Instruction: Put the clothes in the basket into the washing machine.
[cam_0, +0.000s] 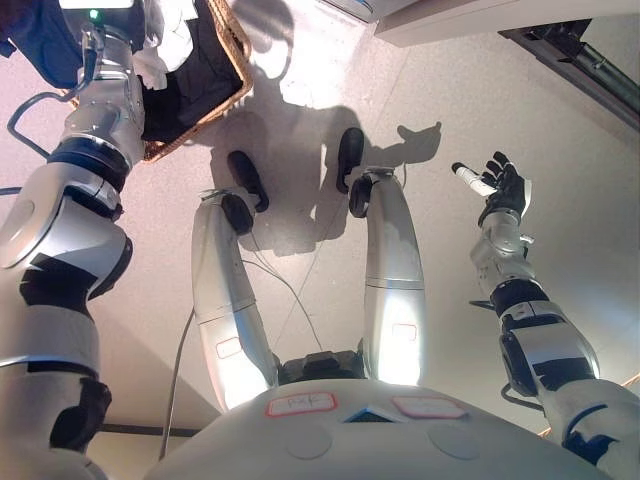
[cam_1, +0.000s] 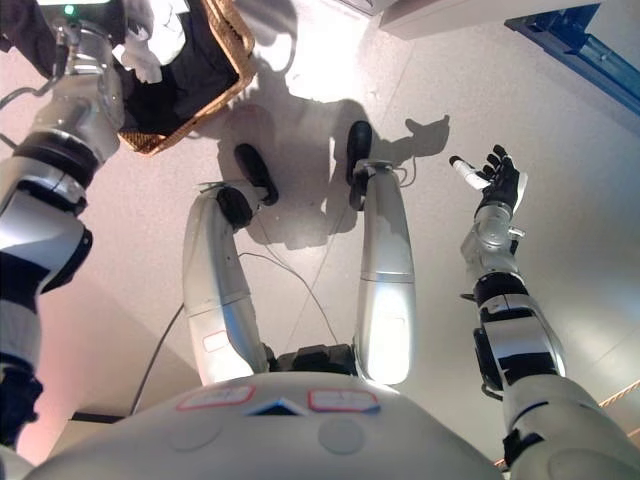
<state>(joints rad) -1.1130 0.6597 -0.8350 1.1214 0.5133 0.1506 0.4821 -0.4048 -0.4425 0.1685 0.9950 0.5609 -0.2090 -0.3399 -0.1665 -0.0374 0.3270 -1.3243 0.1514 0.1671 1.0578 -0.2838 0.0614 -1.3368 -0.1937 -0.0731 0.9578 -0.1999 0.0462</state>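
Now my left arm reaches up over and past the wicker basket (cam_0: 235, 45) at the top left, where dark clothes (cam_0: 195, 85) and a white garment (cam_0: 160, 55) lie heaped. My left hand is out of view beyond the top edge, so I cannot tell whether its fingers have closed on anything. My right hand (cam_0: 500, 185) hangs well apart over bare floor (cam_0: 580, 180) on the right, fingers spread and relaxed, holding nothing.

As I judge it, the step is the grab: I should gather a full bunch of fabric deep in the pile before lifting, then rise straight up so nothing snags on the woven rim.

The basket's near wall sits just beside my forearm, so a sideways pull could tip it. To the right the floor lies open, with a pale ledge (cam_0: 470, 20) and a dark rail (cam_0: 575, 60) along the top edge. Only a corner of the washing machine is in sight, at the top edge.
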